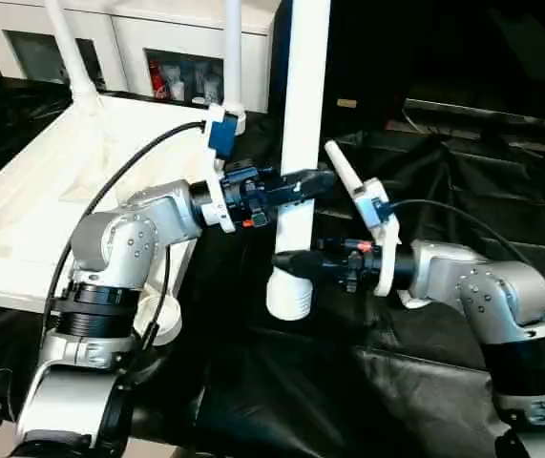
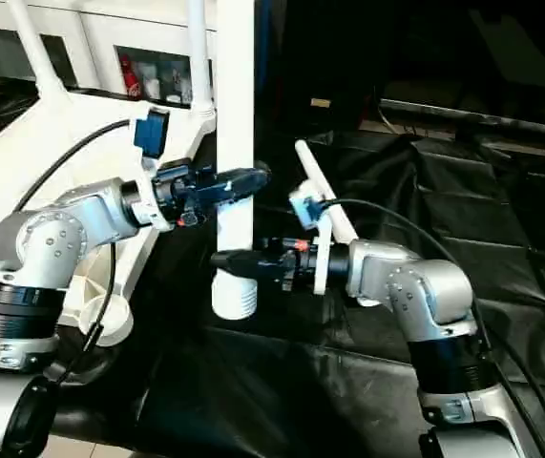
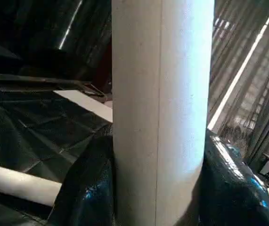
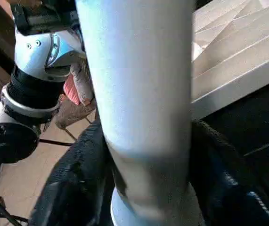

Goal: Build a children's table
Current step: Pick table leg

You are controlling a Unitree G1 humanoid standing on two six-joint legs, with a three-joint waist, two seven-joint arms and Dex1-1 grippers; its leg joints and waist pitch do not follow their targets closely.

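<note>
The children's table top [image 1: 24, 210] lies upside down on the left of the black-covered work table. Two white legs [image 1: 67, 48] [image 1: 234, 57] stand up from its far corner sockets. A third white leg [image 1: 301, 114] stands upright in the middle, its ribbed lower end [image 1: 289, 296] close to the black cloth. My left gripper [image 1: 301, 183] is shut on this leg from the left, about halfway up. Lower down, my right gripper [image 1: 286, 260] reaches in from the right, with its fingers [image 4: 82, 188] against both sides of the leg.
Another white leg [image 1: 344, 172] lies loose on the black cloth [image 1: 463, 191] behind my right wrist. A socket corner of the table top [image 1: 162, 324] sits near my left forearm. White cabinets [image 1: 157, 48] stand at the back left.
</note>
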